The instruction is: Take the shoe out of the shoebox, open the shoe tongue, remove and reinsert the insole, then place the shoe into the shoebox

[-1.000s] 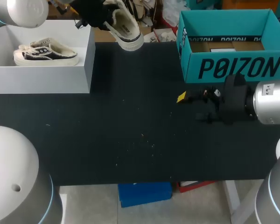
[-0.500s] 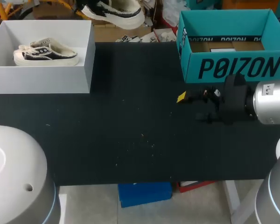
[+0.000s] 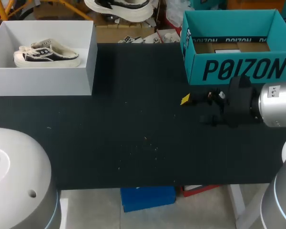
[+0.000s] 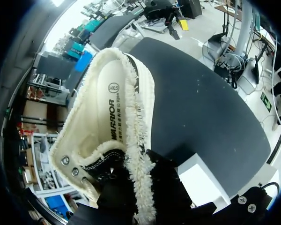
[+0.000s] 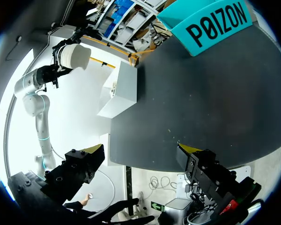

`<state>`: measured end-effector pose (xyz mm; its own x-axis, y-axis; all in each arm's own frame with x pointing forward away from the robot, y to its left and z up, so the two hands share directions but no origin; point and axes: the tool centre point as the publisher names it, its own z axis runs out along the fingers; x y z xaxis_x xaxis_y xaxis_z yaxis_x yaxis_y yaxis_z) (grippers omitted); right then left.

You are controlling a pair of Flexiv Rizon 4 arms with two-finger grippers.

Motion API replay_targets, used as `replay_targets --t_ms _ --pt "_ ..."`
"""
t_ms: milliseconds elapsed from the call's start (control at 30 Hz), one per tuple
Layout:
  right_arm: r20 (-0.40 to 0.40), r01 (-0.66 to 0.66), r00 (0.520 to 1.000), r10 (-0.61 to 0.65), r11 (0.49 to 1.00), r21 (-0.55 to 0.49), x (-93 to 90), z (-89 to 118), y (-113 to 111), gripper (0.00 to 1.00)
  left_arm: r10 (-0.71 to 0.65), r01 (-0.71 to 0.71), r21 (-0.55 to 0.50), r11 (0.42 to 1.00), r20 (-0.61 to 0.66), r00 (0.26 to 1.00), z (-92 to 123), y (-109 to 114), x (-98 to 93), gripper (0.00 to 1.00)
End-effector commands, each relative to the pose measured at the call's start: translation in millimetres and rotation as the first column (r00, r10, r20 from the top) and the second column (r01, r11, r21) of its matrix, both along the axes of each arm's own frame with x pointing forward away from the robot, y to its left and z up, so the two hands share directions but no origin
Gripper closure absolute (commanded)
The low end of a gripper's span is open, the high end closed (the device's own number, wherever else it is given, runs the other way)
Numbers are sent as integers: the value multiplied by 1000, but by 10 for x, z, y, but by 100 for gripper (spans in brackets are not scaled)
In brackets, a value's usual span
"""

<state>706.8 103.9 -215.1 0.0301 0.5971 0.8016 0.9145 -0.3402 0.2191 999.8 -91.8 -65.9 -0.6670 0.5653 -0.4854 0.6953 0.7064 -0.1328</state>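
Observation:
A cream, fleece-lined shoe (image 3: 119, 5) with black trim hangs high over the table's far edge, cut off by the head view's top. In the left wrist view my left gripper (image 4: 136, 190) is shut on this shoe (image 4: 107, 131) at its laced front, opening and insole facing the camera. Its yellow tips are hidden by the fleece. The white shoebox (image 3: 43, 81) stands at the far left and holds a second matching shoe (image 3: 46, 52). My right gripper (image 3: 200, 109) stands open and empty well above the table in front of the teal box, fingers (image 5: 96, 152) wide apart.
A teal open box (image 3: 238, 69) with cardboard inside stands at the far right, just behind my right gripper. The black table (image 3: 133, 133) stretches between the two boxes. The white shoebox (image 5: 119, 91) and teal box (image 5: 215, 23) also show ahead of the right gripper.
My left arm has carried the shoe higher and farther back, so it is now cut off by the head view's top edge. The right arm has not moved.

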Motion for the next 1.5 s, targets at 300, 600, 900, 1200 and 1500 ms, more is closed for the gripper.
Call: replay_targets --t_ms 300,600,900,1200,1500 --pt "-1 0 1000 0 1000 -1 -2 3 3 0 -82 82 26 996 -30 996 -169 -592 115 100" --pt "-1 0 1000 0 1000 -1 -2 3 3 0 -352 350 42 936 32 936 -380 -488 -110 100" --pt "-1 0 1000 0 1000 -1 -2 3 3 0 -514 508 81 857 83 854 -919 -404 -249 100" --pt "-1 0 1000 0 1000 -1 -2 3 3 0 -603 596 99 797 93 792 -1552 -421 -466 100" --pt "-1 0 1000 0 1000 -1 -2 3 3 0 -641 634 98 767 79 764 -2323 -408 -668 100"
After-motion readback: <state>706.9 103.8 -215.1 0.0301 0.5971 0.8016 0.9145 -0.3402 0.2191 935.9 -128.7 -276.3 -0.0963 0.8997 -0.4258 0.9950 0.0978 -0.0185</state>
